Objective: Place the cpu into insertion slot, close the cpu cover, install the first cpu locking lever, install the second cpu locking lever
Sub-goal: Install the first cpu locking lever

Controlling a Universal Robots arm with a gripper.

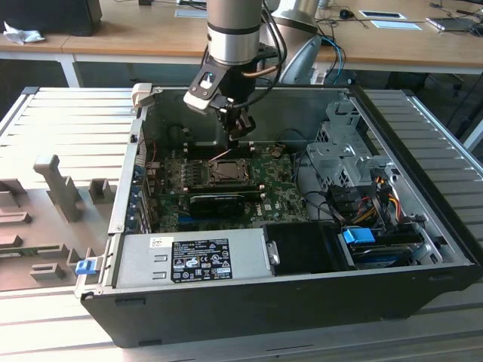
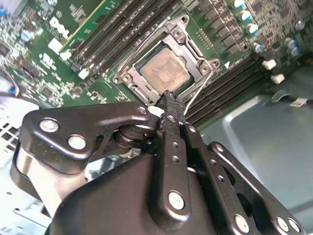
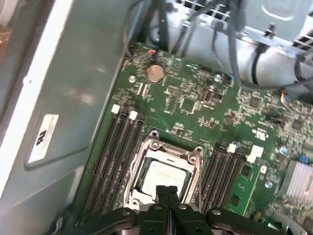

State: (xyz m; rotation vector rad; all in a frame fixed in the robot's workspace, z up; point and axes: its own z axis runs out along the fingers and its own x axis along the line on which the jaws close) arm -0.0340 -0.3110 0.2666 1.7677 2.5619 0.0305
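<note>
Gripper: the gripper (image 2: 168,97) is clenched, with its 2 fingers pressed together and nothing between them. Its tips are at 1 edge of the insertion slot (image 1: 226,172); I cannot tell whether they touch it.
Cpu: the cpu (image 3: 164,177) sits in the slot, flat with its pale metal face up. Its edges run parallel to the frame. It is near square, with no clear long axis.
Cpu cover: the cpu cover (image 3: 171,149) lies down around the chip.
Lever: a thin wire lever (image 2: 198,93) lies beside the slot by the fingertips; I cannot tell whether it is latched.
Room: memory slots (image 3: 115,152) flank the slot on 2 opposite sides. The grey case wall (image 3: 63,98) rises beyond 1 bank. The open green motherboard (image 3: 195,103) lies on a 3rd side.
Labels: a white sticker (image 3: 43,137) is on the wall, too blurred to read.
</note>
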